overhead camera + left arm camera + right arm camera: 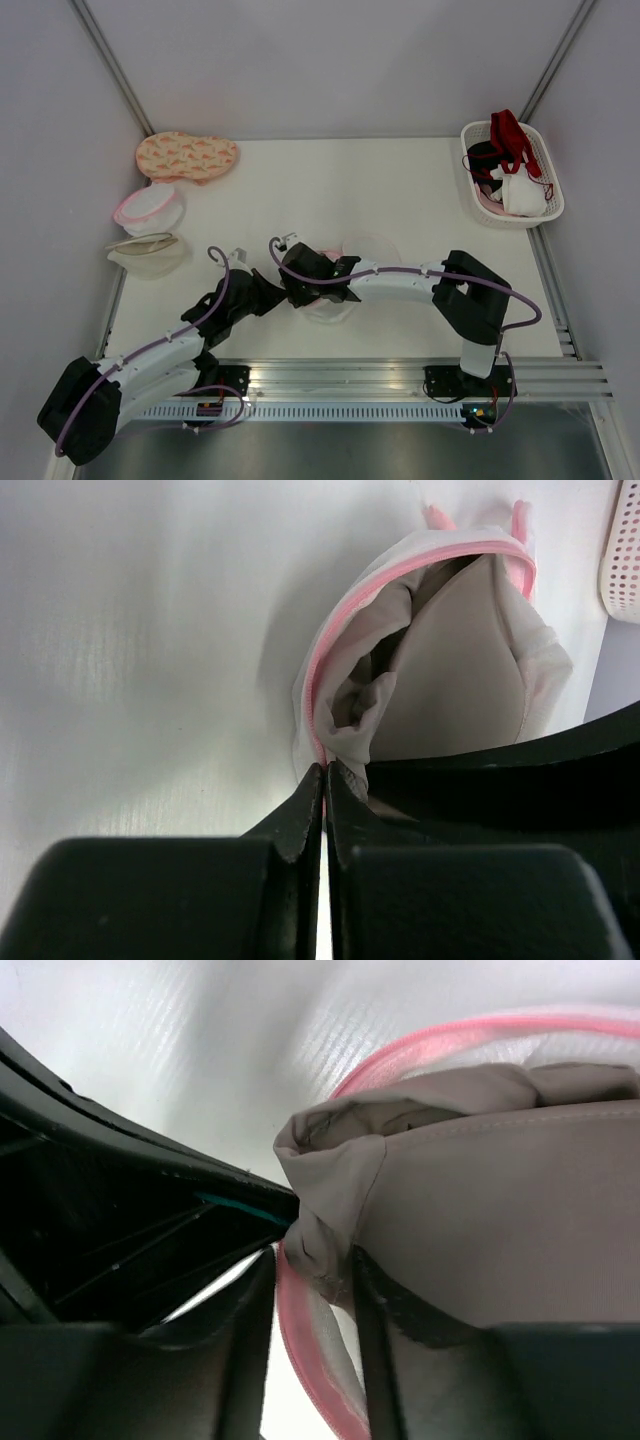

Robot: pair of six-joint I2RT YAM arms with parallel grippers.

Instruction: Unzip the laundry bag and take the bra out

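The left gripper has its black jaws pressed together on the pink zipper rim of the small dome-shaped laundry bag of see-through white mesh, at the rim's near end. What lies between the tips is hidden by the fingers themselves.

The right gripper reaches into the mouth of the same bag. Its jaws stand apart, one on each side of a bunched fold of the taupe padded bra. A strip of pink rim runs down between them too, and a sliver of light shows beside one finger, so they are not clamped.

The bag's mouth gapes, and the bra sits inside with one smooth cup showing. The rest of it is cut off by the black body of the right gripper.

From above, the two wrists meet at the middle of the white table and cover most of the bag. Only faint mesh shows around them.

Far right stands a white perforated basket of red, black and white garments.
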